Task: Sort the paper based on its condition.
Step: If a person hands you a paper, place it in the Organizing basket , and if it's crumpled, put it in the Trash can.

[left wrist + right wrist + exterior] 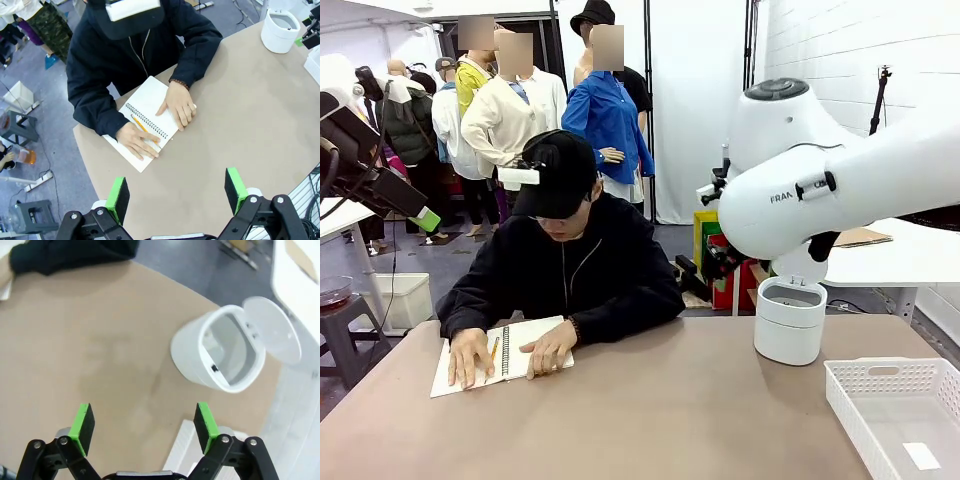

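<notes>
**Front view.** A person in a black hooded jacket sits at the far side of the brown bench (670,420). Both of the person's hands (552,352) lie flat on an open white spiral-bound notebook (520,345) at far left, with a yellow pencil (493,348) between them. A white cylindrical bin (788,325) stands at far right. A white perforated plastic basket (880,372) sits at near right and holds a small flat white slip (921,456). The white right arm (820,190) hangs above the bin.

**Left wrist view.** The left end effector (175,176) hovers high over the near left of the bench. Its green pads are spread wide with nothing between them.

**Right wrist view.** The right end effector (144,407) is likewise fully spread and empty. It is poised above bare bench just beside the bin, whose lid is tipped open.

**Progress.** Where the crumpled white paper lies cannot be told. Sorting appears already under way: the next paper must be obtained, judged, then dropped into bin or basket.
</notes>
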Available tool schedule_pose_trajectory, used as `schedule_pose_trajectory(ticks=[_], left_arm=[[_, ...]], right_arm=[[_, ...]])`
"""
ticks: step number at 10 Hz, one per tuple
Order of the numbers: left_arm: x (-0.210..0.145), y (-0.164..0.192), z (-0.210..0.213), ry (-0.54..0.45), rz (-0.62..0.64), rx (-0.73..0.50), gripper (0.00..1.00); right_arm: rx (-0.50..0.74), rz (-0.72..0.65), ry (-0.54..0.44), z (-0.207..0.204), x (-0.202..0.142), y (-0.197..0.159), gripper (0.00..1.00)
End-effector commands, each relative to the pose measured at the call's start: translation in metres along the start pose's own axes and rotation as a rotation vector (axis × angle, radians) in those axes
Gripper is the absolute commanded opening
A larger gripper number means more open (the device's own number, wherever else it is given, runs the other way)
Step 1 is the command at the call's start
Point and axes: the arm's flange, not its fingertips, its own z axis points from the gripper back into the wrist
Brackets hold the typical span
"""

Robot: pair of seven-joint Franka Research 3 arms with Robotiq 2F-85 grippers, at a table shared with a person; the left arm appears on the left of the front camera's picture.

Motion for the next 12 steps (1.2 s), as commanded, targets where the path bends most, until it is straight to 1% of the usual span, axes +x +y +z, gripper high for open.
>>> schedule_pose_trajectory(ticks=[1,2,3,5,6,7,8,10,12], left_arm=[[0.000,0.000,0.000,-0.001,0.000,0.001,1.00],[0.000,0.000,0.000,-0.001,0.000,0.001,1.00],[0.000,0.000,0.000,-0.001,0.000,0.001,1.00],[0.000,0.000,0.000,-0.001,0.000,0.001,1.00],[0.000,0.000,0.000,-0.001,0.000,0.001,1.00],[0.000,0.000,0.000,-0.001,0.000,0.001,1.00],[0.000,0.000,0.000,-0.001,0.000,0.001,1.00],[0.000,0.000,0.000,-0.001,0.000,0.001,1.00],[0.000,0.000,0.000,-0.001,0.000,0.001,1.00]], right_arm=[[0.140,0.125,0.000,0.014,-0.004,0.000,1.00],[0.220,0.180,-0.007,0.023,0.000,0.004,1.00],[0.271,0.197,-0.073,0.031,0.005,0.010,1.00],[0.365,0.222,-0.134,0.052,0.016,0.012,1.00],[0.394,0.249,-0.174,0.065,0.021,0.012,1.00],[0.381,0.274,-0.195,0.079,0.026,0.014,1.00],[0.393,0.326,-0.218,0.093,0.032,0.021,1.00],[0.424,0.351,-0.247,0.117,0.041,0.029,1.00],[0.439,0.325,-0.298,0.140,0.046,0.028,1.00]])
